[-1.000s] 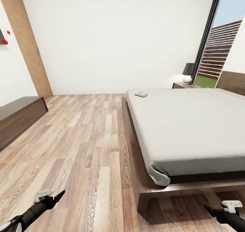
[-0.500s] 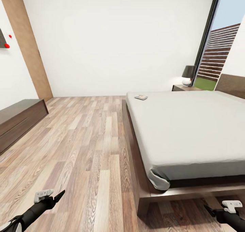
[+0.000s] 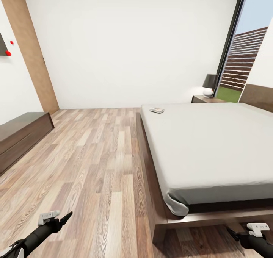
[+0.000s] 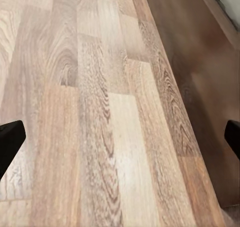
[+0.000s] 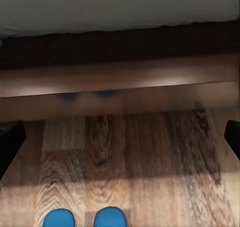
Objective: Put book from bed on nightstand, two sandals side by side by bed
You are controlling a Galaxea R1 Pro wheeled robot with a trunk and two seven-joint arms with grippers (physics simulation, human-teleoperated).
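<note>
The left claw (image 3: 62, 219) hung low over the plank floor (image 3: 94, 155), fingers spread wide and empty. Far ahead, the book (image 3: 156, 110) lay flat at the bed's (image 3: 212, 144) far left corner, nightstand (image 3: 206, 99) beyond. The right claw (image 3: 233, 233), also agape, sat closest to the two sandals (image 5: 82, 218), side by side beneath it.

Both arms sit low at the bottom corners of the head view, forearms angled inward and forward. The left gripper (image 3: 62, 219) and the right gripper (image 3: 232, 232) hold nothing. In each wrist view the black fingertips (image 4: 11, 139) (image 5: 10, 139) stand wide apart.
</note>
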